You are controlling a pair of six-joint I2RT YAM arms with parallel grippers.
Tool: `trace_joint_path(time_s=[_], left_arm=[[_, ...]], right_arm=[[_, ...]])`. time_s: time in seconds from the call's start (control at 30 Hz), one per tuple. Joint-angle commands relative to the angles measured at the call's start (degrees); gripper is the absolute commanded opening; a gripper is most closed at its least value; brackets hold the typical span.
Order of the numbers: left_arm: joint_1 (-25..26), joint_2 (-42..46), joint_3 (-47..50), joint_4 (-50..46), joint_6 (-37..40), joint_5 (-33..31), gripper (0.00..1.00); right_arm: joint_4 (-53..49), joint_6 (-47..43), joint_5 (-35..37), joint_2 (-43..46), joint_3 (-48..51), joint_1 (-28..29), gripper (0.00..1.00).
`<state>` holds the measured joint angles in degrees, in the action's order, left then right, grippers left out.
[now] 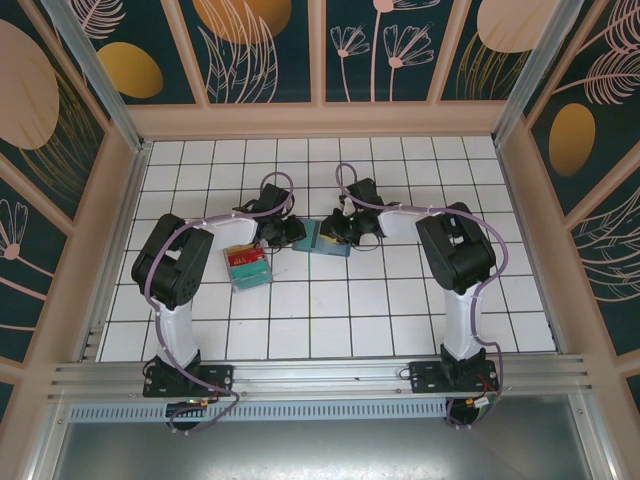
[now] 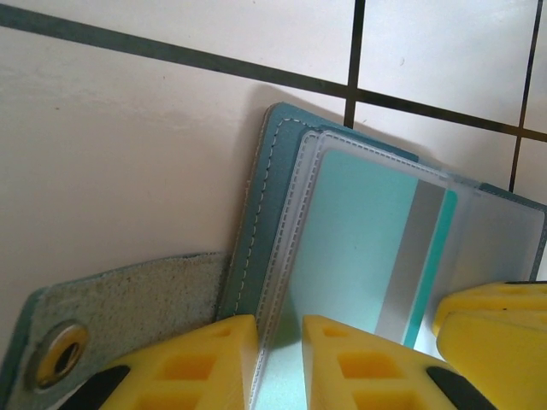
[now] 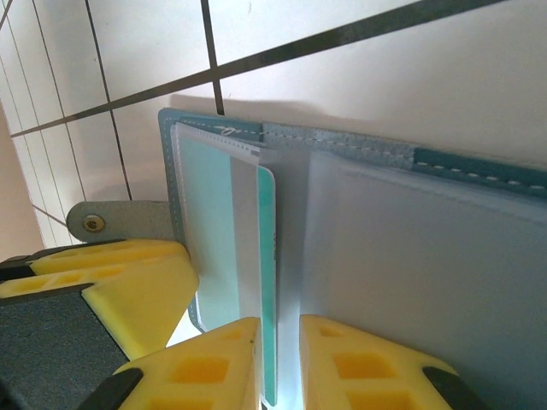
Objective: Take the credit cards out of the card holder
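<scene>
One card holder [image 1: 328,238], one clear tray [image 1: 246,266], two arms, two pincers.

Even, bright overhead light fills the enclosure in the top view, leaving soft, short shadows under both arms on the white tiled table [image 1: 330,320]. In the left wrist view, the card holder [image 2: 273,213] casts a faint shadow on the tiles behind it, and its clear sleeves glow with pale glare. The yellow fingers [image 3: 214,367] sit blurred at the bottom of the right wrist view. Tile lines run straight and sharp.
</scene>
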<state>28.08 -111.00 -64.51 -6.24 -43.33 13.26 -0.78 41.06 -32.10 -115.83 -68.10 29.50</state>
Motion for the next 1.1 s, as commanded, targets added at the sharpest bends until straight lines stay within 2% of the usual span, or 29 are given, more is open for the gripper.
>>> trace_joint_path(time_s=[0.0,0.07,0.4,0.53,0.6,0.63,1.07], left_arm=[[-0.4,-1.0,1.1,-4.0,0.3,-1.5,0.2],[-0.5,-1.0,1.2,-4.3,0.3,-1.8,0.15],[-0.4,-2.1,0.9,-6.5,0.3,-3.8,0.08],[-0.3,-2.4,0.6,-7.1,0.1,-4.4,0.06],[-0.3,-2.5,0.4,-7.7,-0.1,-5.0,0.03],[-0.3,-2.8,0.3,-8.2,-0.2,-5.5,0.0],[-0.3,-3.5,0.5,-10.1,-0.7,-7.5,0.0]], right_arm=[[0.7,-0.3,-1.4,-1.0,-0.9,0.6,0.19],[0.5,-0.5,-1.5,-1.4,-1.2,0.8,0.19],[-0.3,-0.5,-1.2,-2.9,-2.5,1.3,0.17],[-0.6,-0.6,-1.1,-2.9,-2.7,1.3,0.08],[-0.7,-0.6,-1.0,-2.7,-2.5,1.3,0.0],[-0.9,-0.7,-0.8,-2.5,-2.4,1.3,0.0],[0.6,-0.3,-0.2,2.2,3.3,-0.2,0.0]])
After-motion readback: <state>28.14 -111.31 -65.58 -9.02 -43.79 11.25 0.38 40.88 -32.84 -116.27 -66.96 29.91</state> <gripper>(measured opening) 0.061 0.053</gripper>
